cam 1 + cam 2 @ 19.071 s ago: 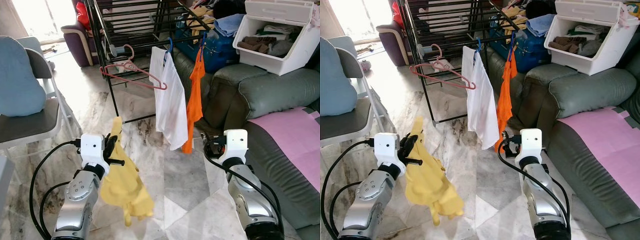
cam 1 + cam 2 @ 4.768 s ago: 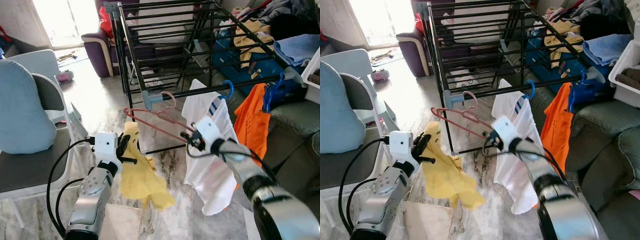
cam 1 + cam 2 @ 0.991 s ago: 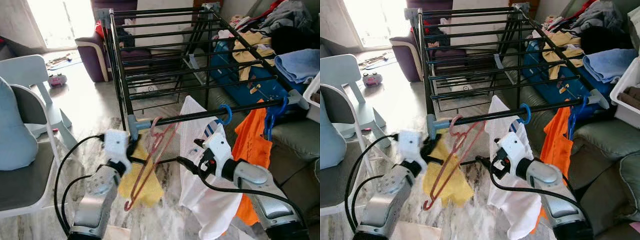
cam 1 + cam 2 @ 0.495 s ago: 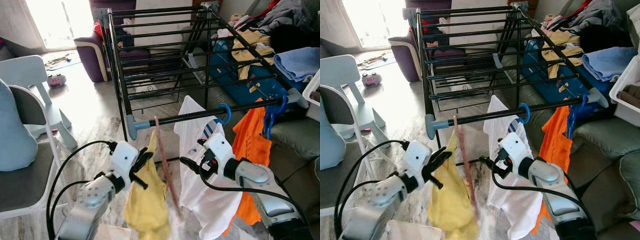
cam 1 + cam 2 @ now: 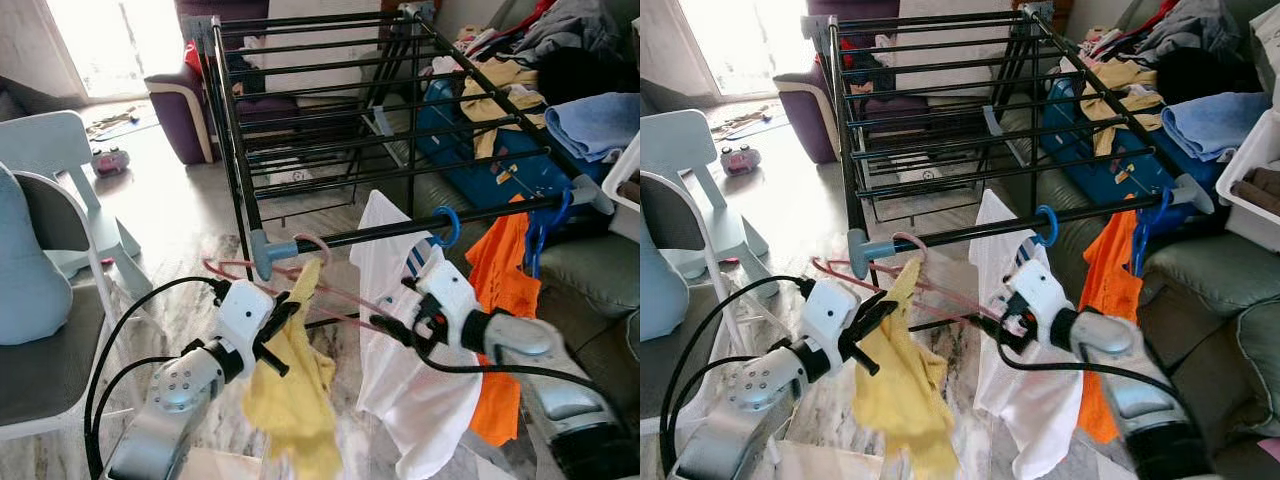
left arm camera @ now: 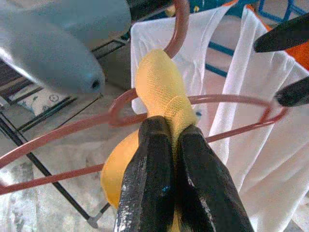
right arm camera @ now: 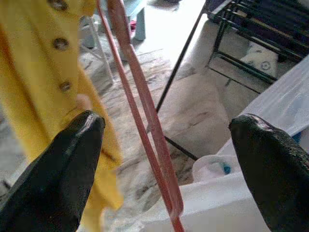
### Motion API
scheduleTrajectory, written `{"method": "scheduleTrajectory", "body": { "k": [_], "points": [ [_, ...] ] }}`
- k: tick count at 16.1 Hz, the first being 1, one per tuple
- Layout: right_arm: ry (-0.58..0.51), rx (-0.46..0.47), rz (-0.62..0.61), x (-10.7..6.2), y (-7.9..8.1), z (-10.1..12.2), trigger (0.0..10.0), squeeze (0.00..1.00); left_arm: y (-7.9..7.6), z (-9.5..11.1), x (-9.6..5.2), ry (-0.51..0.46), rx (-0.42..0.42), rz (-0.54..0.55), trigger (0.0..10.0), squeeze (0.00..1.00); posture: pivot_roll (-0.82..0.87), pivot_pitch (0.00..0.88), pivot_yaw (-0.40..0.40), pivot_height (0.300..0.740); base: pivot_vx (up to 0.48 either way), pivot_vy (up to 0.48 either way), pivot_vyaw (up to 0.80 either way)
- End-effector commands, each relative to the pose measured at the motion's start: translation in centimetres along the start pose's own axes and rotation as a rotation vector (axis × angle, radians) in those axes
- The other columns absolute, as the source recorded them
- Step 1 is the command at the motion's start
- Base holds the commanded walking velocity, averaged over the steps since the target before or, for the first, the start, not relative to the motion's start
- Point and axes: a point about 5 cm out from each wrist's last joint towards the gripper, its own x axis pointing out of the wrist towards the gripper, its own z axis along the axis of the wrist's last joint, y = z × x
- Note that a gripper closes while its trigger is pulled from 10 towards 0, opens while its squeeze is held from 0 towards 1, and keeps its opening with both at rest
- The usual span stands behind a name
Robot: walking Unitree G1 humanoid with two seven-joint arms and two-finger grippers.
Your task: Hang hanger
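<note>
Two head cameras look forward and down from above the robot's arms onto the black drying rack [image 5: 330, 110], both taking in its front rail, the garments hung there and the floor [image 5: 790, 200] beyond. The left wrist camera sits close under that rail's grey end cap [image 6: 53, 53], sighting along its closed fingers [image 6: 149, 179]. The right wrist camera, equally near, faces back past the pink hanger [image 7: 140, 111] toward the rack's legs, a bar both wrist views share.
</note>
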Motion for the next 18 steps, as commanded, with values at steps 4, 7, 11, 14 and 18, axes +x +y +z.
{"method": "scheduleTrajectory", "body": {
  "k": [4, 7, 11, 14, 18],
  "points": [
    [0.043, -0.039, 0.113, -0.8, 0.5, -1.1, 10.0, 1.0, 0.9, 0.5, -0.5, -0.018, 0.036, -0.003, 10.0, 0.0, -0.1, 0.0, -0.003, 0.74, 0.0, 0.0, 0.0],
    [0.058, -0.049, 0.14, -0.7, 0.2, -1.2, 10.0, 1.0, 0.8, 0.7, -0.2, -0.032, 0.038, -0.006, 10.0, 0.0, -0.1, 0.0, -0.008, 0.74, 0.0, 0.0, 0.0],
    [0.036, -0.007, 0.173, 0.0, 1.0, -1.4, 10.0, 1.0, 0.4, 0.9, 0.0, -0.047, 0.03, -0.018, 10.0, 0.0, -0.1, 0.0, -0.011, 0.74, 0.0, 0.0, 0.0],
    [0.037, -0.027, 0.179, 0.7, 1.4, -1.3, 10.0, 1.0, 0.2, 0.9, 0.1, -0.052, 0.027, -0.022, 10.0, 0.0, -0.1, 0.0, -0.014, 0.74, 0.0, 0.0, 0.0],
    [0.038, -0.026, 0.167, 1.6, 1.3, -1.4, 10.0, 0.54, 0.1, 1.0, 0.3, -0.059, 0.023, -0.023, 10.0, 0.0, -0.1, 0.0, -0.016, 0.74, 0.0, 0.0, 0.0]
  ]
}}
